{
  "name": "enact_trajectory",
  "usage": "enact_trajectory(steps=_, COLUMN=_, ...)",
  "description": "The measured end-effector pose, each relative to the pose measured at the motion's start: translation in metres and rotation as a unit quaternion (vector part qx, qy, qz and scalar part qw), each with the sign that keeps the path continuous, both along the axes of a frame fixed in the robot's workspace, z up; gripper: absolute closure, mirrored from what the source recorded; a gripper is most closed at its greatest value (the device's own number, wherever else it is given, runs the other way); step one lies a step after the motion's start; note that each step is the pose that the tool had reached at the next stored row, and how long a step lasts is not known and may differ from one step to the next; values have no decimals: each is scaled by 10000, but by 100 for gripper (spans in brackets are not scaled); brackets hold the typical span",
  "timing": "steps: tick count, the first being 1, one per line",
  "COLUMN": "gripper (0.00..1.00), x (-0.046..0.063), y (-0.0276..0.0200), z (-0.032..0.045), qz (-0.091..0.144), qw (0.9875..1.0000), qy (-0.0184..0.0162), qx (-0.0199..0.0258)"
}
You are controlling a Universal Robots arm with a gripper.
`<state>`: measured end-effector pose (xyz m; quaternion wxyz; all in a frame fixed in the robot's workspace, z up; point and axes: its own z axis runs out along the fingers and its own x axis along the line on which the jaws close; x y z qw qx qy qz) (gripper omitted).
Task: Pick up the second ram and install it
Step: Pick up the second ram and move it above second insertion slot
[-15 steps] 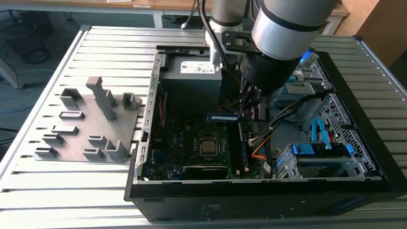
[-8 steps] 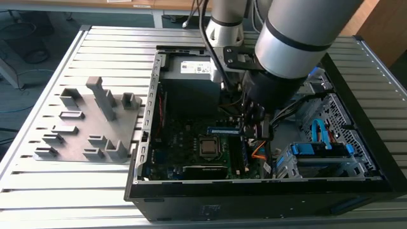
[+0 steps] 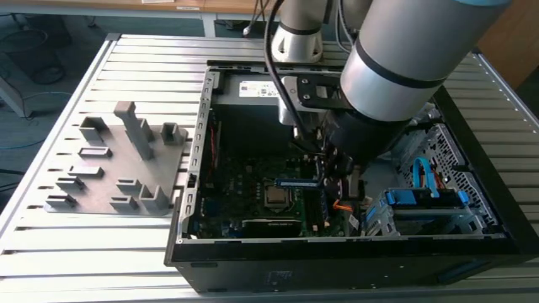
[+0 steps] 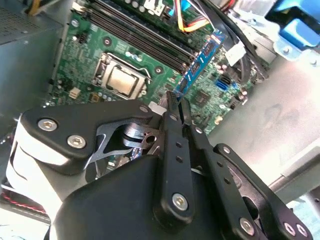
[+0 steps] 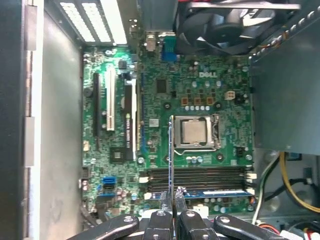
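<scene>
The second ram [image 3: 296,183], a slim blue-green stick, hangs level above the motherboard [image 3: 227,196] inside the open computer case. My gripper [image 3: 322,182] is shut on one end of it. In the second wrist view the ram [image 4: 200,60] juts out past the gripper [image 4: 175,106] over the board. In the first wrist view the ram [image 5: 171,150] shows edge-on, running from the gripper [image 5: 173,194] across the dark memory slots [image 5: 200,175] and beside the processor socket [image 5: 197,132]. Another stick [image 5: 220,192] sits in a slot near the gripper.
Gray holder blocks [image 3: 118,164] stand on the slatted table at the exterior view's left. The case wall [image 3: 189,189] rings the board. A drive cage with blue parts [image 3: 421,197] fills the right side. A fan [image 5: 225,25] and orange cables [image 4: 195,22] lie close by.
</scene>
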<state>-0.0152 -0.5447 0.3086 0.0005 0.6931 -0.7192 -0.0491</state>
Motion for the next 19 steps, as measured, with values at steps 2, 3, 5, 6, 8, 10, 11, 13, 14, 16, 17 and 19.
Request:
enact_trajectory(steps=2, gripper=86, x=-17, y=0, z=-2, qz=1, qw=10000, qy=-1, qx=81)
enact_trajectory(steps=3, gripper=86, x=-27, y=1, z=-7, qz=1, qw=10000, qy=-2, qx=83)
enact_trajectory(steps=5, gripper=86, x=-42, y=14, z=-27, qz=1, qw=10000, qy=-1, qx=81)
enact_trajectory(steps=6, gripper=86, x=-50, y=28, z=-43, qz=1, qw=10000, qy=-2, qx=81)
enact_trajectory(steps=8, gripper=86, x=-82, y=67, z=-80, qz=1, qw=10000, qy=-2, qx=82)
enact_trajectory(steps=10, gripper=86, x=-114, y=105, z=-115, qz=1, qw=10000, qy=-3, qx=82)
enact_trajectory(steps=11, gripper=86, x=-130, y=109, z=-124, qz=1, qw=10000, qy=-4, qx=83)
enact_trajectory(steps=13, gripper=86, x=-136, y=109, z=-126, qz=1, qw=10000, qy=-4, qx=83)
enact_trajectory(steps=14, gripper=86, x=-136, y=109, z=-125, qz=1, qw=10000, qy=-3, qx=81)
enact_trajectory(steps=16, gripper=86, x=-136, y=109, z=-125, qz=1, qw=10000, qy=-3, qx=82)
enact_trajectory(steps=17, gripper=86, x=-136, y=109, z=-125, qz=1, qw=10000, qy=-3, qx=82)
enact_trajectory(steps=19, gripper=86, x=-136, y=109, z=-125, qz=1, qw=10000, qy=-3, qx=82)
